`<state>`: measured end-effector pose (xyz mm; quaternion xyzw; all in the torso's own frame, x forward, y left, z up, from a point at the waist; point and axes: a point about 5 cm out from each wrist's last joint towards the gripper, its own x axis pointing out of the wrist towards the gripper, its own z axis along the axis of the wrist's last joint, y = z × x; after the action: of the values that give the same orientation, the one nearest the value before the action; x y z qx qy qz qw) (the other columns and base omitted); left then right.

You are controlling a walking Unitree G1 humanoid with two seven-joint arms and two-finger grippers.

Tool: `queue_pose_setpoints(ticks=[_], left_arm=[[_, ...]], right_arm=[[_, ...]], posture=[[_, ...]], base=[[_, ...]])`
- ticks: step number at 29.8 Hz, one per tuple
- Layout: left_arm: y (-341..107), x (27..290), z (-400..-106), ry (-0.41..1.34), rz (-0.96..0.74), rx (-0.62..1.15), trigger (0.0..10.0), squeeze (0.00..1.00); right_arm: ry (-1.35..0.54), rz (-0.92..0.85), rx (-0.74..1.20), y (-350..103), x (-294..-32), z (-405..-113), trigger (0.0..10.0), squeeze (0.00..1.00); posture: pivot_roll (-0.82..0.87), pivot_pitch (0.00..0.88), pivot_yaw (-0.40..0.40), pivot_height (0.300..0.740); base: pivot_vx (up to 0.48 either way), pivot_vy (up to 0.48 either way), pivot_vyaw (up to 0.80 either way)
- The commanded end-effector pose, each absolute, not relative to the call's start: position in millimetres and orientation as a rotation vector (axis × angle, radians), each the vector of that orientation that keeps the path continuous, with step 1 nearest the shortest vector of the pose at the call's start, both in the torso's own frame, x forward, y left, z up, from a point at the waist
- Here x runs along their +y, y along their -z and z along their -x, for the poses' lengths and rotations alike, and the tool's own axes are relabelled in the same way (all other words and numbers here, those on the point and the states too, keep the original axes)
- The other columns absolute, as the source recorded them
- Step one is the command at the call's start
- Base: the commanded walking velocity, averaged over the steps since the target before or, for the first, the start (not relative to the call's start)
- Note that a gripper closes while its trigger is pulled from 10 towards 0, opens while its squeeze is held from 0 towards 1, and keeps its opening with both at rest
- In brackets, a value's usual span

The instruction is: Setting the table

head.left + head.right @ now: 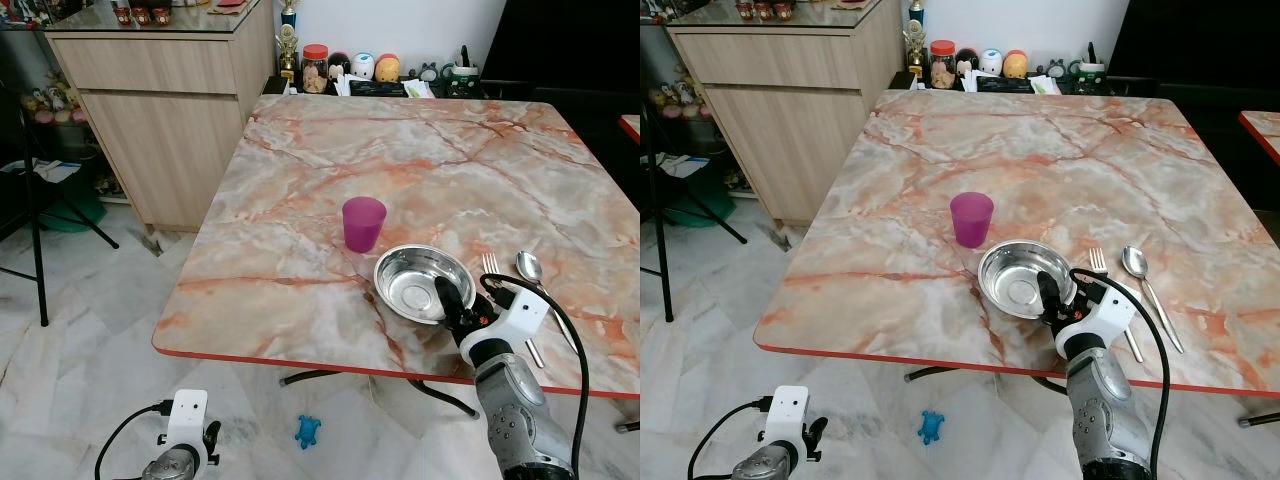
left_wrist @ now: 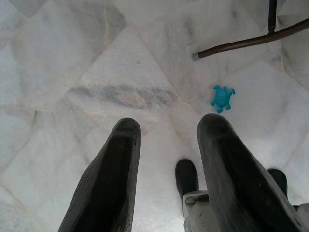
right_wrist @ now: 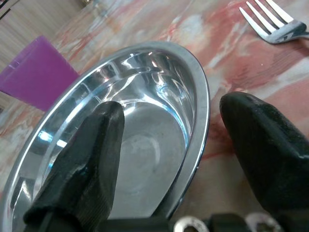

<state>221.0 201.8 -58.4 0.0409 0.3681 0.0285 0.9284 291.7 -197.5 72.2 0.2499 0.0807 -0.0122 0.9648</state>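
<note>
At the near edge of the worktop, your right gripper is straddling the steel bowl's rim, jaws apart. The bowl is sitting beside the purple cup and fork. No writing is readable.

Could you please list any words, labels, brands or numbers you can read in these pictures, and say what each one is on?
No text can be read anywhere.
The jar with the red lid and the small figures beyond the table's far edge: any print is too small to read.
The purple cup, steel bowl, fork and spoon: no markings show.
The right pincer, straddling the bowl's rim: no lettering shows.
</note>
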Motion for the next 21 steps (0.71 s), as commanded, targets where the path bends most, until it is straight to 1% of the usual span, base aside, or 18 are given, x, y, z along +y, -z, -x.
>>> queue_pose_setpoints(ticks=[1, 2, 21], left_arm=[[61.0, 202.9, -217.3, -0.064, -0.089, 0.779, 10.0, 0.0], [61.0, 203.0, -217.3, -0.064, -0.089, 0.779, 10.0, 0.0], [62.0, 202.9, -216.1, -0.061, -0.087, 0.789, 10.0, 0.0]], right_arm=[[0.018, -0.515, 0.172, -71.9, -196.5, -293.6, 1.8, 0.0], [0.011, -0.516, 0.169, -72.3, -195.6, -294.1, 0.0, 0.0], [-0.007, -0.519, 0.172, -71.4, -191.9, -294.0, 0.0, 0.0]], posture=[[0.01, 0.037, -0.005, 0.74], [0.01, 0.037, -0.005, 0.74], [0.01, 0.038, -0.005, 0.74]], base=[[0.0, 0.0, 0.0], [0.0, 0.0, 0.0], [0.0, 0.0, 0.0]])
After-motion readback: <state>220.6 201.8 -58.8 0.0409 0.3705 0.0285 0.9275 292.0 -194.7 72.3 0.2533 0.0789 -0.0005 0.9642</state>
